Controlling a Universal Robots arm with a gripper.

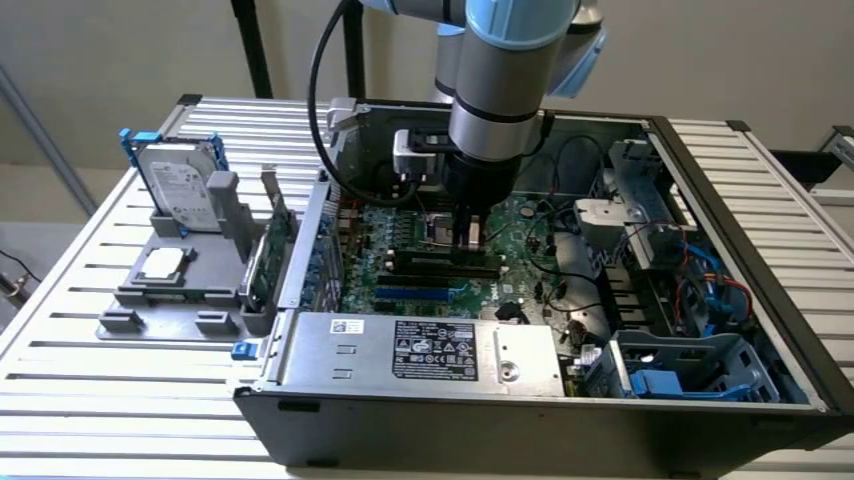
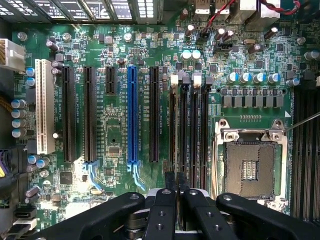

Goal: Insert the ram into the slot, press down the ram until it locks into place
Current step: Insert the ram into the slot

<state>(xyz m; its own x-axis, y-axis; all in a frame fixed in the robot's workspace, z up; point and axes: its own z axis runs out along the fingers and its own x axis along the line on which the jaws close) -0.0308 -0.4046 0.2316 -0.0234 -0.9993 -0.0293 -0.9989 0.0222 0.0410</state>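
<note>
Green motherboard (image 2: 112,125) spreads under my wrist camera, and the gripper (image 2: 176,182) hangs low over its bank of long black sockets. I read the claw as narrow: the two fingertips sit nearly together, with just a dark sliver between them. The ram is not pinched in that sliver, and I cannot tell whether it is seated below; I can't pick it out.

The slot (image 2: 182,125) runs straight out from the fingertips, one of four alike packed side by side, two of them with white end clips. Room is tight there. The metal-framed processor socket (image 2: 248,170) lies just beside the bank on one flank, and a black expansion slot (image 2: 154,115) and the blue slot (image 2: 132,115) lie on the other.

In the exterior view the gripper (image 1: 466,250) reaches down inside the open case (image 1: 747,200), its tips at the slot (image 1: 454,263). The case walls stand well apart from the arm, and the power supply (image 1: 427,350) lines the near edge.
</note>
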